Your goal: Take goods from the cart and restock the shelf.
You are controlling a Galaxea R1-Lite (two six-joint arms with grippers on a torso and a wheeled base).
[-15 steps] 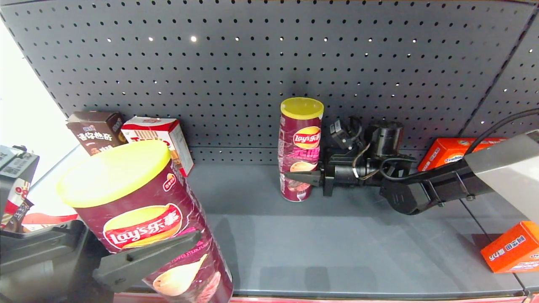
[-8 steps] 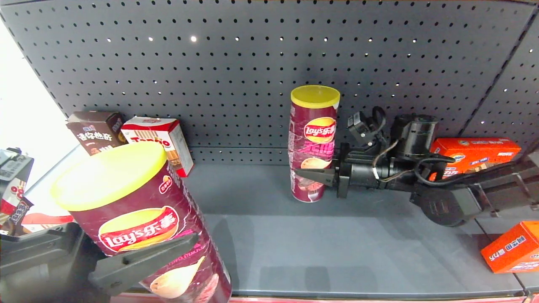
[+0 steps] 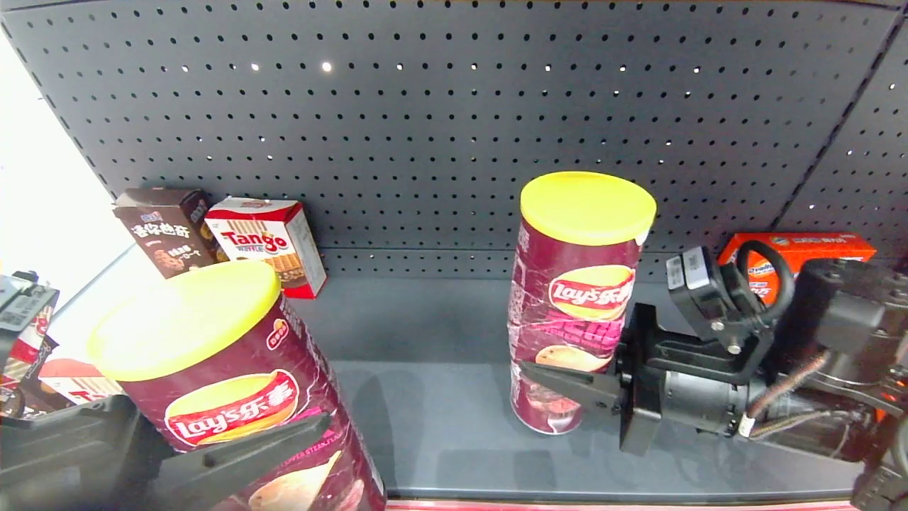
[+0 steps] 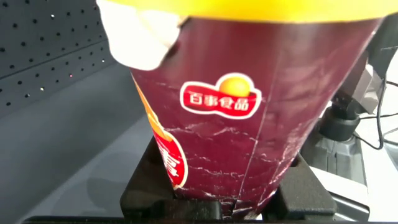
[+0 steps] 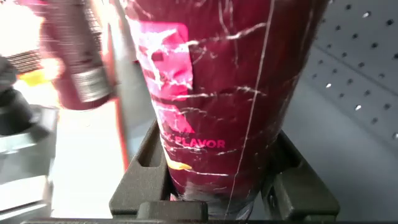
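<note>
Two maroon chip cans with yellow lids are in hand. My left gripper (image 3: 273, 433) is shut on one can (image 3: 213, 383) at the lower left, tilted, at the shelf's front edge. The left wrist view has this can (image 4: 230, 118) between the left gripper (image 4: 227, 196) jaws. My right gripper (image 3: 552, 372) is shut on the lower part of the other can (image 3: 578, 298), which stands upright over the front half of the grey shelf (image 3: 440, 404). I cannot tell whether its base rests on the shelf. The right wrist view shows that can (image 5: 230, 93) in the right gripper (image 5: 224, 186).
A brown box (image 3: 162, 223) and a red-and-white box (image 3: 266, 238) stand at the back left against the pegboard (image 3: 425, 106). An orange box (image 3: 801, 252) lies at the back right. Packets (image 3: 25, 341) sit beyond the shelf's left end. The shelf between the cans is bare.
My right gripper has drawn its can from the back wall toward the front of the shelf and to the right. The left can has sunk slightly.
</note>
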